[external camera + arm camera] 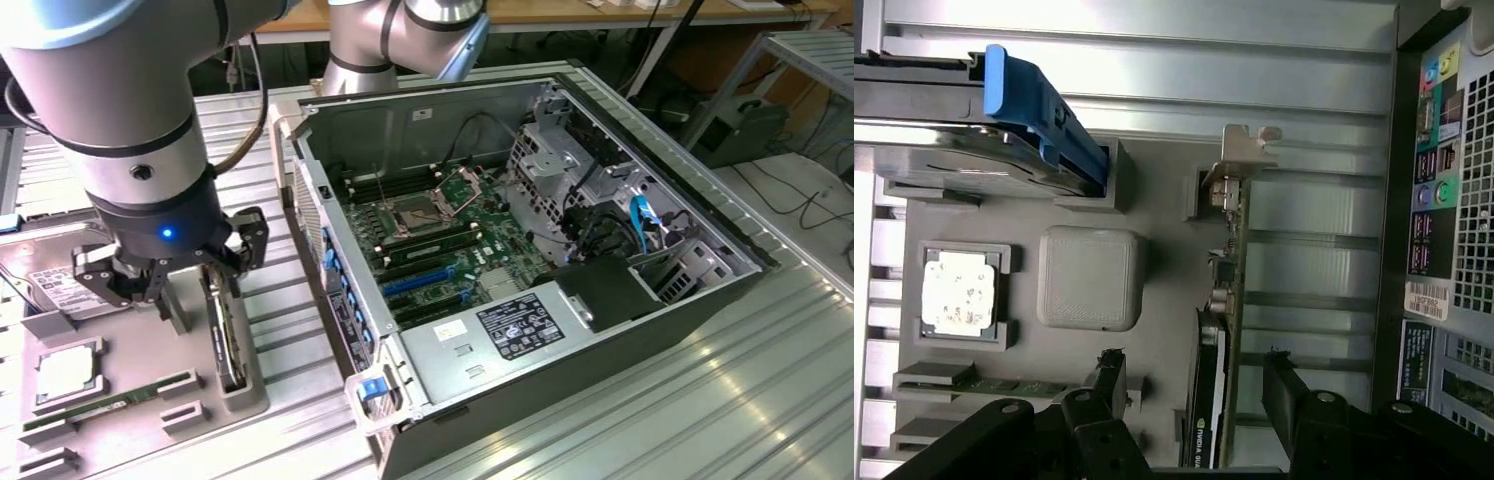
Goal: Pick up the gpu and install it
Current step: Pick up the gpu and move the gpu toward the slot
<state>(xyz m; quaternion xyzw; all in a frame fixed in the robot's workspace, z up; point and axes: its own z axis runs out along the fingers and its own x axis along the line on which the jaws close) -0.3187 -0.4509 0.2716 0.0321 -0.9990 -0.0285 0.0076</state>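
My pincer (198,300) (1194,358) hangs released over the grey tray (240,400) (1164,210), with its jaws spread wide. The gpu (230,345) (1219,300) stands on its long edge in a slot of that tray, along the tray's side nearest the open computer case (400,130). Its silver bracket (1239,160) is at the end of the card farther from my wrist. My two fingers (1109,385) straddle the card, one on each face. The one on the tray's inner side is plainly apart from it. The one on the case side looks just clear, though I can't be sure from here.

Elsewhere in the tray, away from the case, a processor chip (64,372) (959,293) lies flat in its pocket. A slim green memory stick (94,408) (984,385) sits just beside the chip, and a hard drive (60,285) (944,160) rests in the tray on the chip's other side. The tray and the case both rest on the slatted metal worktop (667,400) (1154,60).
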